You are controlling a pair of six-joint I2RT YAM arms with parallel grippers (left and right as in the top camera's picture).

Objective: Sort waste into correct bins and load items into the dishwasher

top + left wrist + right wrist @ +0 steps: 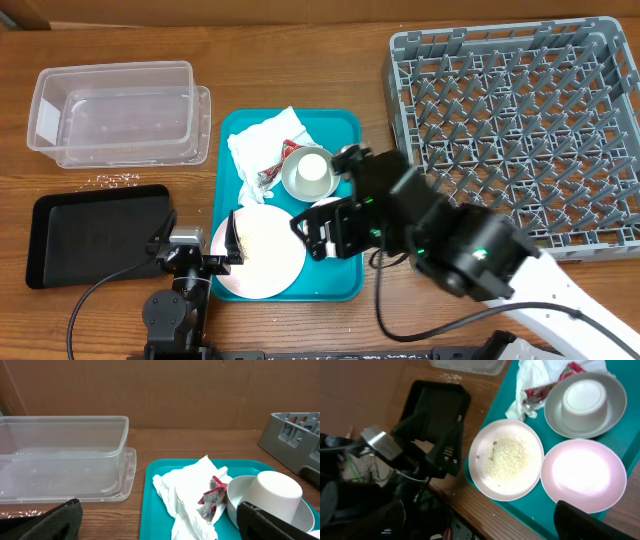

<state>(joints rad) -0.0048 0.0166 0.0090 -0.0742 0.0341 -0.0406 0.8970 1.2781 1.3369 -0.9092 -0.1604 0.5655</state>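
The teal tray [345, 130] holds crumpled white napkins [262, 145], a red foil packet [275, 172], and a grey bowl [292, 180] with a white cup [312, 168] upside down in it. It also holds a pink plate [506, 458] strewn with rice-like crumbs and a pink bowl [583, 475]. My left gripper [200, 240] is open and empty at the plate's left edge. My right gripper [485, 525] is open and empty, above the pink bowl. The clear tub [115, 110] and black tray [95, 235] sit left. The grey dish rack [520, 130] stands right.
Loose white crumbs [118, 180] lie on the wood between the tub and the black tray. The right arm covers most of the pink bowl in the overhead view. The table's front edge runs just below the teal tray.
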